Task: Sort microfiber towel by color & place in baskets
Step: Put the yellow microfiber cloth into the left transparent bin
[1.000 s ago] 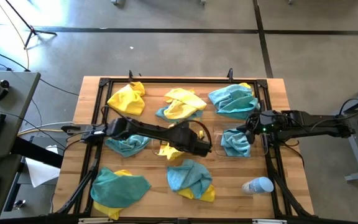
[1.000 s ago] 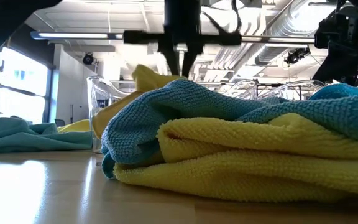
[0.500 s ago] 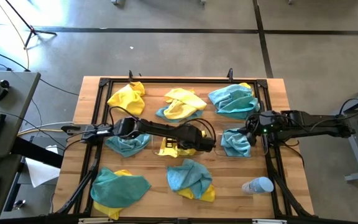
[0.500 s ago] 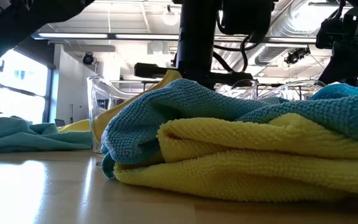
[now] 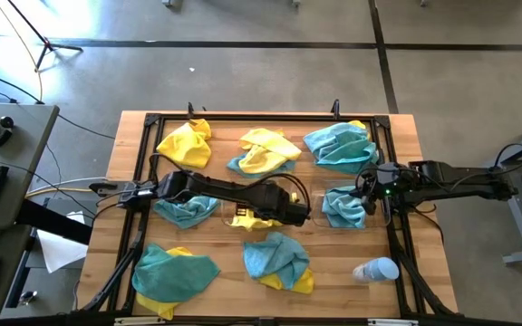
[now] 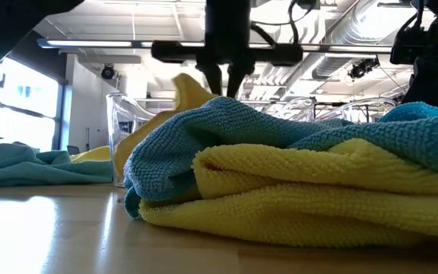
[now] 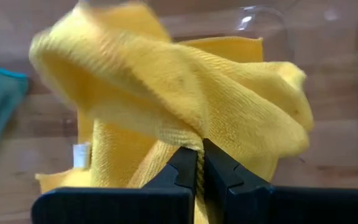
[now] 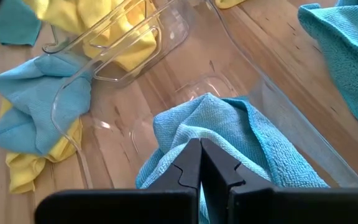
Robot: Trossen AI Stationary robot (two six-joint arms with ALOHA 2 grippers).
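Yellow and teal microfiber towels lie scattered over the wooden table [image 5: 134, 145]. At the lower left of the high view sits a teal-over-yellow towel [image 5: 172, 272], with a loose yellow towel [image 5: 186, 143] at upper left. Moving right, the left gripper [image 5: 290, 211] hovers at centre frame, its fingers pinched tight on a yellow towel [image 7: 166, 99] that hangs bunched from the tips, directly over the clear left basket [image 5: 263, 215]. That basket already seems to hold yellow cloth, so the coming release looks like a straight drop. Below it lies a mixed teal and yellow heap [image 5: 279, 261]; above, another yellow-on-teal pile [image 5: 265, 152]. Further right, the right gripper [image 5: 366, 195] is clamped on a teal towel [image 8: 229, 143] resting inside the right basket [image 8: 185, 87]. A large teal towel [image 5: 338, 145] waits at upper right, nearer the right arm. A bottle [image 5: 375, 270] lies at lower right.
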